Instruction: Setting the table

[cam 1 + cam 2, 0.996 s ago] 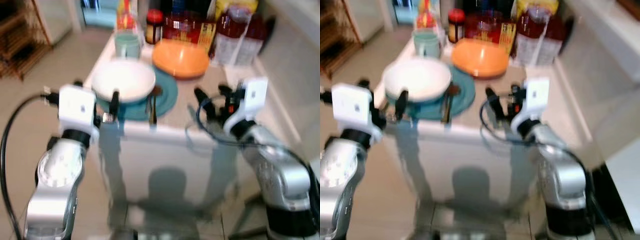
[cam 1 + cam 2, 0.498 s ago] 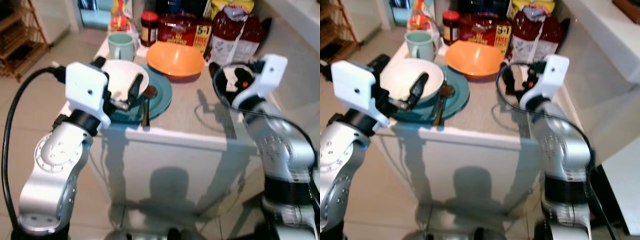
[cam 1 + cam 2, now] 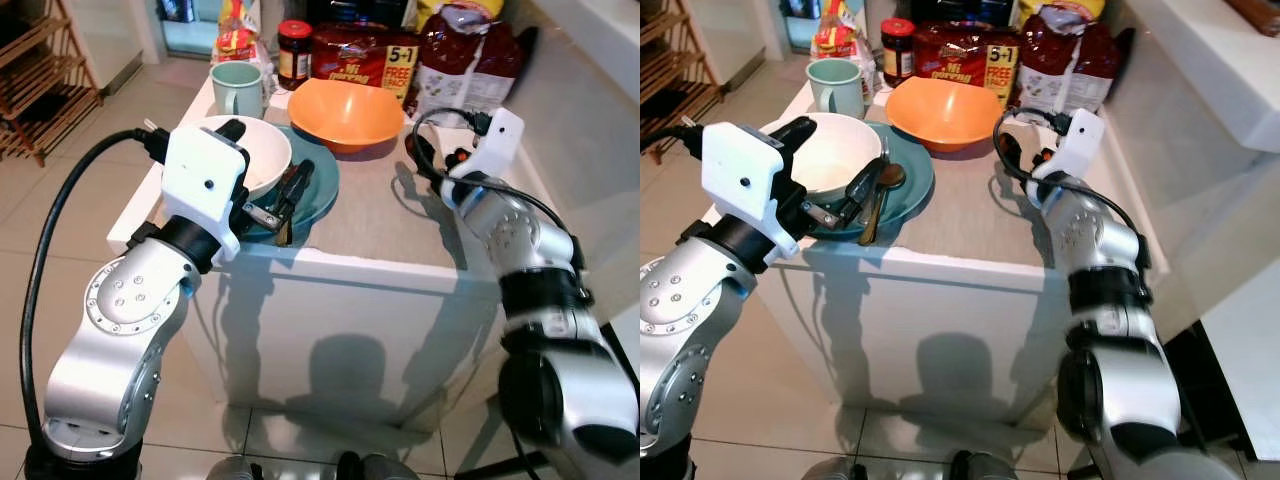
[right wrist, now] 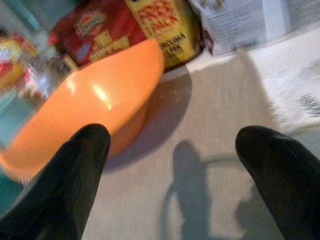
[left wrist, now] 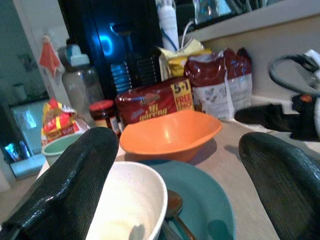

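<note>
A round white ceramic bowl (image 3: 832, 152) is seated on a round teal plate (image 3: 908, 187) near the front left corner of the grey-topped white surface (image 3: 970, 215), with a brown-bowled spoon (image 3: 880, 195) and other cutlery laid on the plate just beside the bowl, so that one place setting is gathered at the front edge where a diner would sit. The left claw (image 3: 830, 165) is held over this setting with its two black fingers spread, one finger (image 5: 65, 175) above the bowl's far rim and the other above the cutlery; nothing is pinched, and the open claw is above the bowl, not around it. A wide orange plastic bowl (image 3: 346, 112) is placed further back, near the middle of the surface, apart from the plate, and is judged to be not yet set at a place. The right claw (image 4: 175, 170) is held low over the bare mat beside the orange bowl, its fingers spread and empty, seemingly aimed towards that bowl. A pale green mug (image 3: 237, 89) is stood by the left edge behind the plate. Along the back edge, a dark jar with a red lid (image 3: 294, 53), a red snack packet (image 3: 366, 60) and a dark red bag (image 3: 470, 62) are kept clear of the setting.
</note>
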You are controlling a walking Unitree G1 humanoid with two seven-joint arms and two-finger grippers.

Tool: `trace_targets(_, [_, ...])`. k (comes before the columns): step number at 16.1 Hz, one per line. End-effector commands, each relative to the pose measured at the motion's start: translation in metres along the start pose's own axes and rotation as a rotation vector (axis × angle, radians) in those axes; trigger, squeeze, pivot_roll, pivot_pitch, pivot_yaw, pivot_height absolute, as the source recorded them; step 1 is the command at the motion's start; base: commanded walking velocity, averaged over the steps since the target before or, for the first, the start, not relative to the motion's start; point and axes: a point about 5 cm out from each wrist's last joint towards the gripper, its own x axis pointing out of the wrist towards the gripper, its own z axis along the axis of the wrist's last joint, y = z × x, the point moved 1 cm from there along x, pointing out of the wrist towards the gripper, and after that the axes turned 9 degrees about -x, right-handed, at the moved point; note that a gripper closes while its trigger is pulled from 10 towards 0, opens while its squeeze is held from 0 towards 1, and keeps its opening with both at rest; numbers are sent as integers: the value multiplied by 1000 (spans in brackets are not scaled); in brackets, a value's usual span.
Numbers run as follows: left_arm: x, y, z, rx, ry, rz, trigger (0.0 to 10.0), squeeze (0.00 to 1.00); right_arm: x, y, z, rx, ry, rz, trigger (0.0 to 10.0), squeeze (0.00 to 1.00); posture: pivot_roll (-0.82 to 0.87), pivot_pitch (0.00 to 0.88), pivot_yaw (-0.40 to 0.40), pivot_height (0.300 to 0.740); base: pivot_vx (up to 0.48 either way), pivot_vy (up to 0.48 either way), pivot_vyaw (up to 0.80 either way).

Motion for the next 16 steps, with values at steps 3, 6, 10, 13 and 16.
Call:
trace_targets(3, [0, -1, 0, -4, 19, -25, 10000, 0, 9, 1, 11, 158, -41, -18, 10000, 0, 140, 81, -69, 740, 0, 0, 0])
trace_targets(6, [-2, -10, -3, -20, 56, -95, 10000, 0, 15, 12, 9, 212, -14, 5, 10000, 0, 151, 90, -72, 740, 0, 0, 0])
trace_targets(10, [-8, -26, -8, -64, 118, -211, 10000, 0, 18, 21, 4, 213, 70, 36, 10000, 0, 152, 95, -74, 740, 0, 0, 0])
trace_targets(13, [-9, -31, -9, -73, 139, -240, 10000, 0, 18, 22, 6, 230, 76, 49, 9176, 0, 150, 96, -74, 740, 0, 0, 0])
trace_targets(16, [-9, -32, -8, -72, 143, -242, 10000, 0, 18, 21, 6, 258, 71, 35, 1725, 0, 157, 98, -75, 740, 0, 0, 0])
